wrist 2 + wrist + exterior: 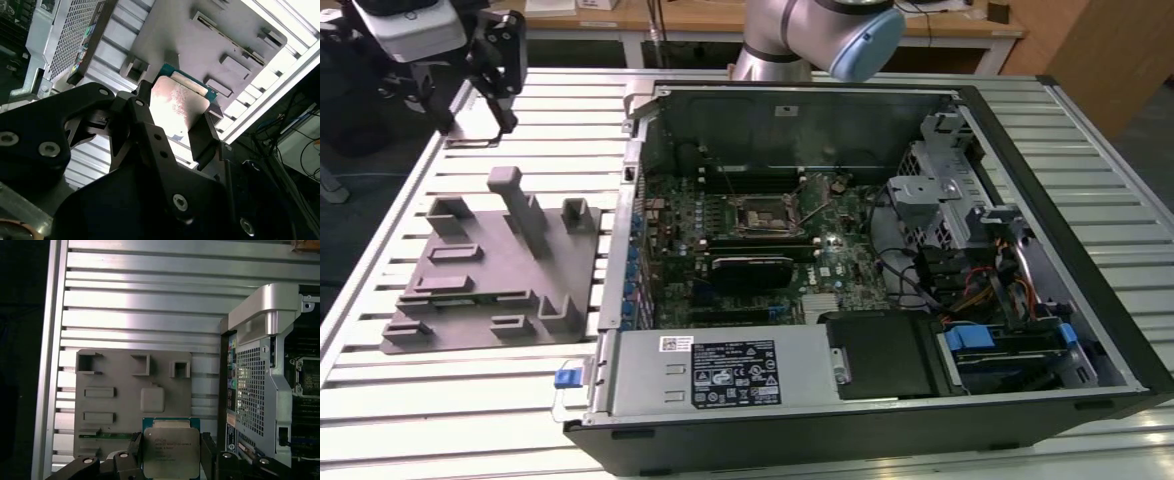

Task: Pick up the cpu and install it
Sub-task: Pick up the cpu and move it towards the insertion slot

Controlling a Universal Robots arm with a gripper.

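Gripping cpu [170, 452] by two opposite edges, gripper [172, 446] was closed on it, black fingers [136, 444] pressed against either side. Silvery lid faced first wrist camera. Second wrist view showed same hold on chip [177, 100]. Cpu hung in air over edge of grey fixture [125, 400]. In exterior view, gripper [480, 112] hovered above slatted aluminium table [400, 400], near fixture's far end, well apart from open computer case [1081, 230] and motherboard socket [758, 215].

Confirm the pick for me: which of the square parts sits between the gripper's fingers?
The cpu, silvery-topped, green-rimmed, held in the gripper; the grey square pad lies bare.
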